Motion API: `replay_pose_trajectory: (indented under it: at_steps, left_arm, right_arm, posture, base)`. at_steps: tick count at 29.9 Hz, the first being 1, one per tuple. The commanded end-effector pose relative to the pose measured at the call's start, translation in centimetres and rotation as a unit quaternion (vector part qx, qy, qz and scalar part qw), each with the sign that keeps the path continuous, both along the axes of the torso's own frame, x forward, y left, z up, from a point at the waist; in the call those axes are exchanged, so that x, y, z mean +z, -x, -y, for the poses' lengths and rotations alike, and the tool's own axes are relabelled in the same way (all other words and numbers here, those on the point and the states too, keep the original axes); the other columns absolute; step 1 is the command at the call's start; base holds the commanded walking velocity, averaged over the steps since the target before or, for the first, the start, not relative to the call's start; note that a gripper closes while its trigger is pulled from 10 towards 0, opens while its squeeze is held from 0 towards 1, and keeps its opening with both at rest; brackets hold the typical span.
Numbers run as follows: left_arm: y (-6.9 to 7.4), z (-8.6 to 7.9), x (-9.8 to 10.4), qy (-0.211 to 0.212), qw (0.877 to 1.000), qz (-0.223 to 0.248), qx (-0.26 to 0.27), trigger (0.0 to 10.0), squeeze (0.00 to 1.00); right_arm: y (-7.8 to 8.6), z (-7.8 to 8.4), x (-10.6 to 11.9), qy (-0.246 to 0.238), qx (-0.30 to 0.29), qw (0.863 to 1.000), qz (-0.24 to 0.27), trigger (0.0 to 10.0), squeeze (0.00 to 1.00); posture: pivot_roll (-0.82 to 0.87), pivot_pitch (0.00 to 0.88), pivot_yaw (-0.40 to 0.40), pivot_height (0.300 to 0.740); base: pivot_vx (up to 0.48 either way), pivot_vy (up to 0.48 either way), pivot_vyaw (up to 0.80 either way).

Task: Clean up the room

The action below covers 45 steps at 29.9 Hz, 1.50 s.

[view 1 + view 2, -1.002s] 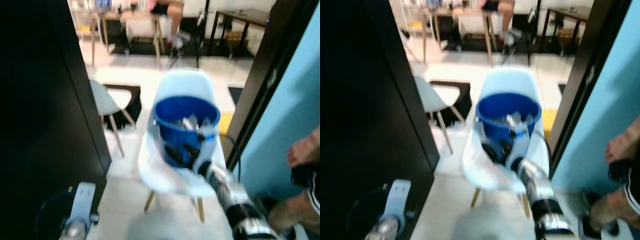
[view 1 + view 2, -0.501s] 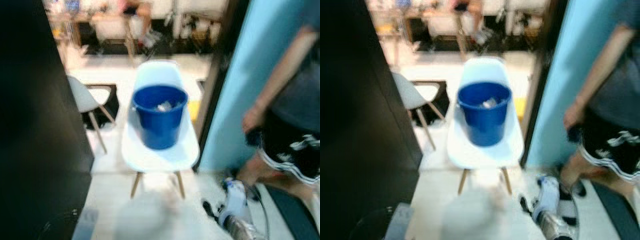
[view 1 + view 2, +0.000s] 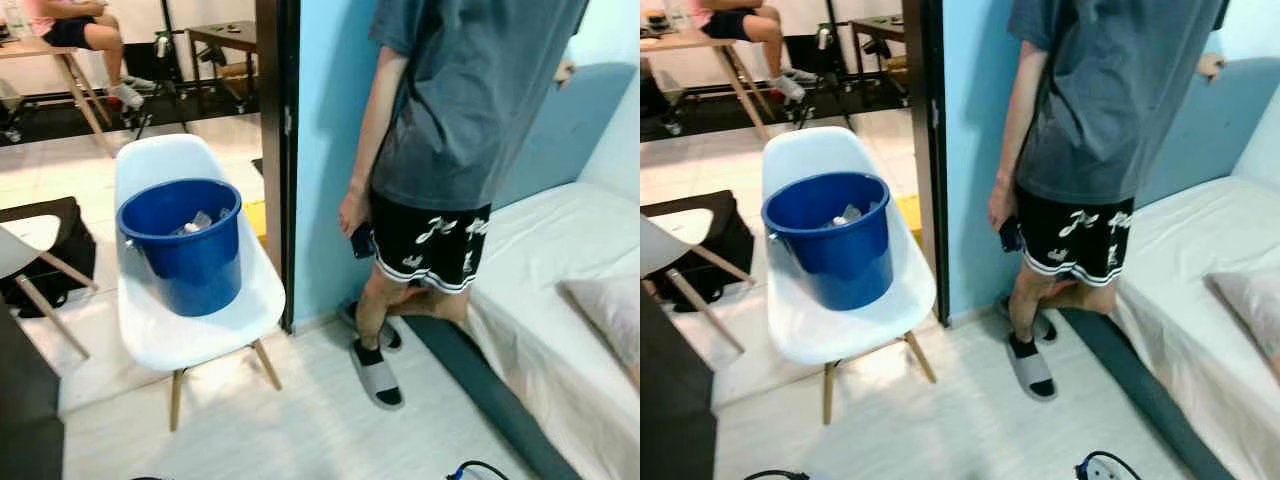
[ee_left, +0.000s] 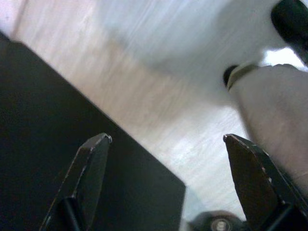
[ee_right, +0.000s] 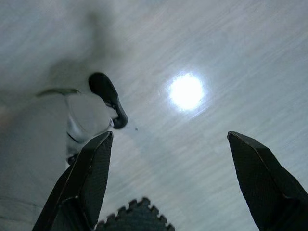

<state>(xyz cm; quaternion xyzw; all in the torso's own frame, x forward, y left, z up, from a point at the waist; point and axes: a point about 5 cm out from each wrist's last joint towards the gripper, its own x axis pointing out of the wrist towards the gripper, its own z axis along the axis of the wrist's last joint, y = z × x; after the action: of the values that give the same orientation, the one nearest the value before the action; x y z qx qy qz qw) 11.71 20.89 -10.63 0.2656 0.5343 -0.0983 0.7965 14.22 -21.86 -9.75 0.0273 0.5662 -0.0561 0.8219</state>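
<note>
A blue bucket (image 3: 185, 245) with pale scraps of rubbish (image 3: 197, 221) inside stands on the seat of a white chair (image 3: 215, 325) at the left. Both arms hang low over the pale wooden floor. In the left wrist view my left gripper (image 4: 166, 139) is open and holds nothing, with the floor and a dark cabinet edge under it. In the right wrist view my right gripper (image 5: 171, 134) is open too, over bare floor and a bright light reflection.
A person (image 3: 450, 120) in a grey shirt and black shorts stands by the blue wall, a dark object in one hand. A bed (image 3: 560, 300) with a dark frame along its base lies at the right. A black door frame (image 3: 278, 150), a second chair (image 3: 20, 245) and a black bag (image 3: 70, 250) are at the left.
The camera has swung right, so bucket and chair now sit at the picture's left. My right arm, up at the bucket a second ago, has dropped low. The person and bed came into view.
</note>
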Motion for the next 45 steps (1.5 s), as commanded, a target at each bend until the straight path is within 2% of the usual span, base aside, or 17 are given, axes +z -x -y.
replay_pose_trajectory:
  at_steps: [1, 4, 6, 9, 16, 26, 30, 35, 45]
  left_arm:
    - [0.4, 0.0, -0.1, -0.007, 1.0, -0.013, -0.028, 10.0, 0.0]
    - [0.3, 0.1, -0.1, -0.008, 0.999, -0.012, -0.036, 10.0, 0.0]
    - [-0.4, 0.4, 0.0, -0.005, 0.999, 0.0, -0.037, 10.0, 0.0]
    - [-0.7, 0.5, 0.1, -0.005, 0.999, 0.004, -0.037, 10.0, 0.0]
    - [-1.2, 0.6, 0.3, -0.004, 0.999, 0.008, -0.04, 10.0, 0.0]
    - [-0.5, 0.8, 0.0, -0.001, 0.999, -0.005, -0.039, 10.0, 0.0]
    - [0.1, 0.6, -0.1, -0.003, 0.999, -0.011, -0.038, 10.0, 0.0]
    - [0.2, 0.3, -0.1, -0.005, 0.999, -0.009, -0.038, 10.0, 0.0]
    - [-0.1, 0.3, 0.0, -0.004, 0.999, -0.005, -0.038, 10.0, 0.0]
  right_arm:
    - [0.3, 0.0, -0.1, 0.006, 0.04, 0.999, -0.013, 10.0, 0.0]
    - [0.2, 0.1, 0.0, 0.01, 0.053, 0.998, -0.014, 10.0, 0.0]
    - [-0.4, 0.5, 0.3, 0.022, 0.064, 0.998, -0.006, 10.0, 0.0]
    - [-0.6, 0.4, 0.3, 0.027, 0.071, 0.997, -0.006, 10.0, 0.0]
    - [0.1, -1.2, -0.3, 0.026, 0.103, 0.994, -0.02, 10.0, 0.0]
    - [0.6, -1.1, -0.4, 0.034, 0.11, 0.993, -0.031, 10.0, 0.0]
    - [0.7, -1.5, -0.5, 0.038, 0.115, 0.992, -0.035, 10.0, 0.0]
    - [0.2, -2.1, -0.5, 0.039, 0.12, 0.992, -0.029, 10.0, 0.0]
    - [0.5, -1.8, -0.5, 0.043, 0.126, 0.991, -0.033, 10.0, 0.0]
  posture:
    - [0.01, 0.0, -0.05, 0.74]
    - [0.01, 0.0, -0.05, 0.74]
    - [0.01, 0.0, -0.053, 0.74]
    - [0.01, 0.0, -0.053, 0.74]
    - [0.01, 0.0, -0.051, 0.74]
    - [0.01, 0.0, -0.044, 0.74]
    - [0.01, 0.0, -0.045, 0.74]
    - [0.01, 0.0, -0.044, 0.74]
    - [0.01, 0.0, -0.044, 0.74]
  base:
    - [0.0, 0.0, -0.77]
    - [0.0, 0.0, -0.77]
    - [0.0, 0.0, -0.77]
    - [0.0, 0.0, -0.77]
    - [0.0, 0.0, -0.76]
    - [0.0, 0.0, -0.77]
    - [0.0, 0.0, -0.77]
    - [0.0, 0.0, -0.77]
    - [0.0, 0.0, -0.76]
